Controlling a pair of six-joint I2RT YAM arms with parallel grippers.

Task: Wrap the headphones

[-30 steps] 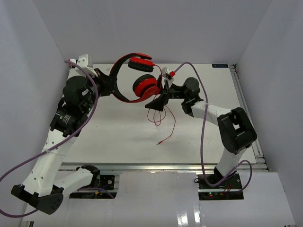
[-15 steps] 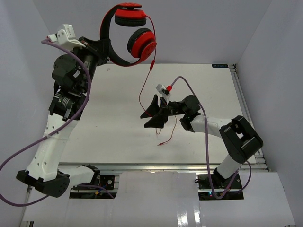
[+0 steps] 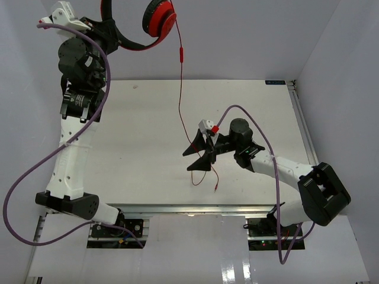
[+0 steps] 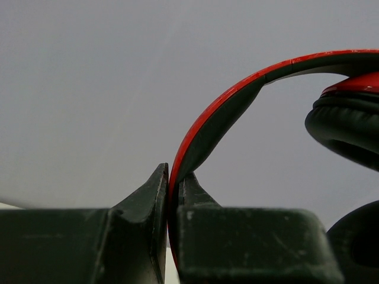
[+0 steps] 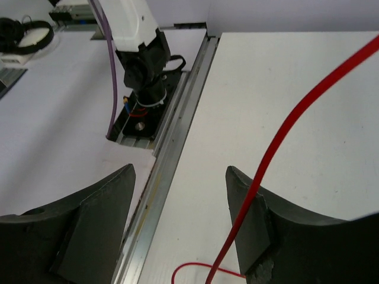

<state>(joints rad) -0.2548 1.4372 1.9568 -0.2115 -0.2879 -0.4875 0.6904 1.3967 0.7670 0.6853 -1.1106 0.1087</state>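
Note:
The headphones point(image 3: 160, 16), red with black pads, hang high at the top left above the white table point(image 3: 130, 148). My left gripper point(image 3: 113, 34) is shut on their headband point(image 4: 237, 94), pinched between the jaws point(image 4: 172, 189); one black ear pad point(image 4: 349, 127) shows to the right. The thin red cable point(image 3: 181, 77) drops straight from the cup to the table and ends in a plug point(image 3: 214, 189). My right gripper point(image 3: 188, 161) hovers well above the table, open point(image 5: 180, 171). The cable point(image 5: 284, 142) runs across the inner face of its right finger point(image 5: 254, 225), with a wide gap to the left finger point(image 5: 100, 219).
An aluminium rail point(image 5: 177, 118) borders the table's near edge, and the left arm's base point(image 5: 142, 65) stands just beyond it. Purple arm cables point(image 3: 249, 112) loop beside both arms. Grey walls close in the table on three sides.
The left arm has lifted the headphones up and to the left, drawing the cable out straight. The right gripper has moved toward the near edge and its jaws have narrowed somewhat.

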